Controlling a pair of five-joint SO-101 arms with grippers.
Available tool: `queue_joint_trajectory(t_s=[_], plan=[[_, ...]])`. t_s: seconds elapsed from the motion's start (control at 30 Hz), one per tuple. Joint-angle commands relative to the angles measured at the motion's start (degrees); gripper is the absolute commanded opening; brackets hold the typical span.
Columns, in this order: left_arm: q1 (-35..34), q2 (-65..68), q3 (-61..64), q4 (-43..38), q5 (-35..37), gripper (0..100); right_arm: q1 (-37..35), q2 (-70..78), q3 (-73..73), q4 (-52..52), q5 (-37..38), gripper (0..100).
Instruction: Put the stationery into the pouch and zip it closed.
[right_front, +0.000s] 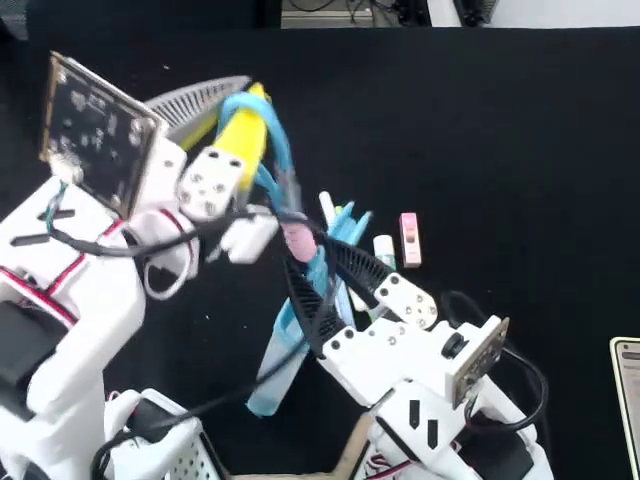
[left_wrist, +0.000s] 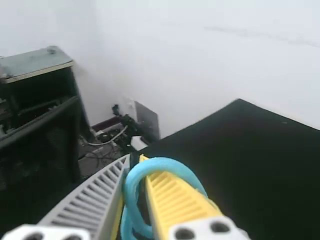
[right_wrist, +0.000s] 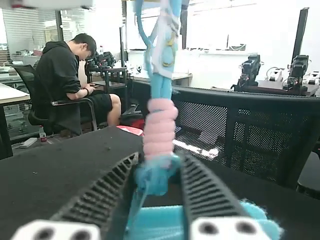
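A blue pouch (right_front: 283, 345) hangs lifted between both arms in the high view. My right gripper (right_front: 308, 255), with black fingers, is shut on the pouch's upper end, just below its pink zipper pull (right_front: 297, 238). In the right wrist view the pull (right_wrist: 159, 131) stands above my right gripper (right_wrist: 159, 170). My left gripper (right_front: 250, 92) is raised at the back left, its grey and yellow fingers shut on the pouch's blue strap (right_front: 272, 130); the strap's loop (left_wrist: 150, 167) wraps my left gripper (left_wrist: 134, 162). A pink eraser (right_front: 409, 240), a white-and-green stick (right_front: 384, 250) and a white pen (right_front: 326, 206) lie on the table.
The black table (right_front: 500, 130) has free room at the back and right. A white object (right_front: 628, 375) sits at the right edge. The left arm's circuit board (right_front: 90, 125) and a black cable (right_front: 150, 245) stand near the pouch. The table's far edge runs along the top.
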Motion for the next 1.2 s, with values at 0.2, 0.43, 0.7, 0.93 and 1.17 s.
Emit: queue_joint_trajectory(t_s=[0.2, 0.43, 0.7, 0.93, 1.17], plan=[[-7.3, -1.0, 5.1, -5.0, -0.5, 3, 0.7, -0.5, -2.2, 0.2, 0.5, 18.8], [-7.9, -1.6, 4.5, -6.5, -0.5, 3, 0.7, -0.5, -2.0, 0.2, 0.4, 20.1], [-8.0, -1.2, 4.4, -9.8, -0.5, 3, 0.7, -0.5, -2.0, 0.3, 0.4, 20.1], [-8.0, -1.5, 4.2, -10.3, -2.0, 3, 0.9, -0.6, -2.1, 0.3, 0.4, 17.8], [-8.0, -1.1, 4.3, -13.2, -4.9, 3, 0.6, 0.0, -4.1, 1.3, 0.7, 15.5]])
